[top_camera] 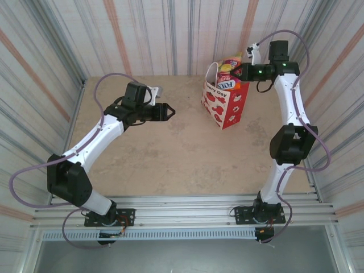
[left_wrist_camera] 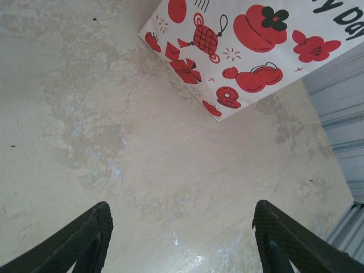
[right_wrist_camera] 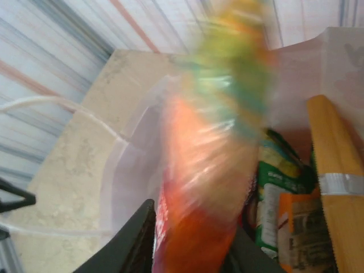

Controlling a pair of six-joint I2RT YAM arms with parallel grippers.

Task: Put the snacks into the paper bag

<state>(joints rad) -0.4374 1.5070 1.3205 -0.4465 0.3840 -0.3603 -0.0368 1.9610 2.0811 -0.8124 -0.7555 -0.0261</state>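
**Ana:** Where does the paper bag [top_camera: 226, 105] stand?

**Ben:** Upright on the table [top_camera: 142, 159], toward the far right corner. Its white rope handle [top_camera: 209, 74] arches up on the left side. The wall facing the arms is white with red drawings and some dark lettering.

**Ana:** And the snacks?

**Ben:** One shows at the bag's open mouth in the top view, a yellow and red one. From the right wrist I see a green packet [right_wrist_camera: 276, 193] and an orange packet [right_wrist_camera: 301, 227] standing inside, side by side.

**Ana:** What about the right fingers [right_wrist_camera: 133, 239]?

**Ben:** They hang right over the mouth of the bag. A long packet [right_wrist_camera: 210, 170], red-orange below and green-yellow above, sits between them, badly blurred. I cannot tell whether they are clamped on it or merely beside it.

**Ana:** And the left fingers [left_wrist_camera: 85, 239]?

**Ben:** Wide apart, with bare table between them. They hover over the middle of the table, well apart from the bag and pointing toward it. The left wrist view has the bag's lower corner at the top of the picture
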